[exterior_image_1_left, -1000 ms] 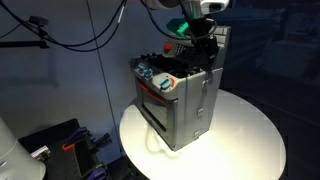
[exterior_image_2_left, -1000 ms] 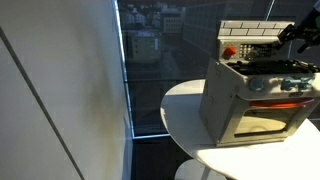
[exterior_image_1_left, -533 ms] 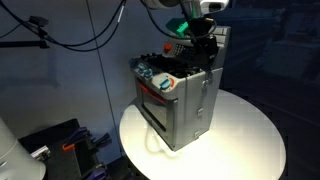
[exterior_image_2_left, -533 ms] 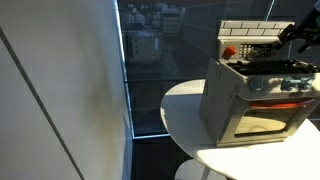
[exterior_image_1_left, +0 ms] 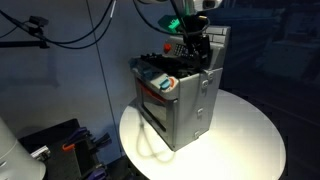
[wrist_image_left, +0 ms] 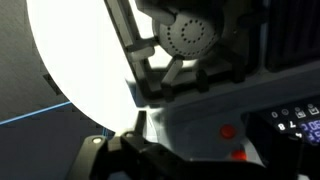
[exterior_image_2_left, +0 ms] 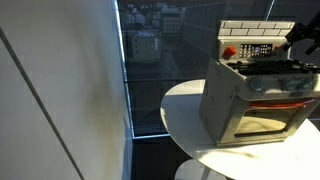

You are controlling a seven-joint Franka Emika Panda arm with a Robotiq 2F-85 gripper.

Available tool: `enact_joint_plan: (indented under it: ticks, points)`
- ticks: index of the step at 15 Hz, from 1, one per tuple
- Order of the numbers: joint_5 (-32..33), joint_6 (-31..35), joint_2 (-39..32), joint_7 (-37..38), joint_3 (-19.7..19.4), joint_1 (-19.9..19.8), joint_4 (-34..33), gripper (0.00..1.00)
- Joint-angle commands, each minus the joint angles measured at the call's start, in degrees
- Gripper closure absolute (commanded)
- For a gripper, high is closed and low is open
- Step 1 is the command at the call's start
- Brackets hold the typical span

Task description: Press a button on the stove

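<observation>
The claw hangs over the rear of the stove; it is open. A sideways push might topple it.

A round white counter fills the middle of the scene, brightly lit, and shows in both exterior views; in the wrist view it is a glaring white patch. A cable's shadow loops near its edge. Black cables hang in arcs against the dark background, beside a dark mounted device. Below, dark equipment with an orange spot lies on the floor. In an exterior view a plain white wall stands next to a window showing city buildings.
</observation>
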State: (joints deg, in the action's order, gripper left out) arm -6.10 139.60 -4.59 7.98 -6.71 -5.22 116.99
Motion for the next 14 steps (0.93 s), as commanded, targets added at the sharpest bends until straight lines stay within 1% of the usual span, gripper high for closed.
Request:
enact_joint_plan:
  ticks: [1, 7, 11, 14]
  points:
    - [-1.0, -3.2, 5.7, -3.0, 0.3, -0.5, 5.1, 0.00]
    - [0.6, -7.7, 13.0, -4.1, 0.4, -0.3, 13.1, 0.00]
    - [1.5, -12.4, 17.6, -4.8, 0.6, -0.3, 17.5, 0.00]
    - [3.3, -15.5, 21.5, -4.3, 0.9, -0.5, 20.5, 0.00]
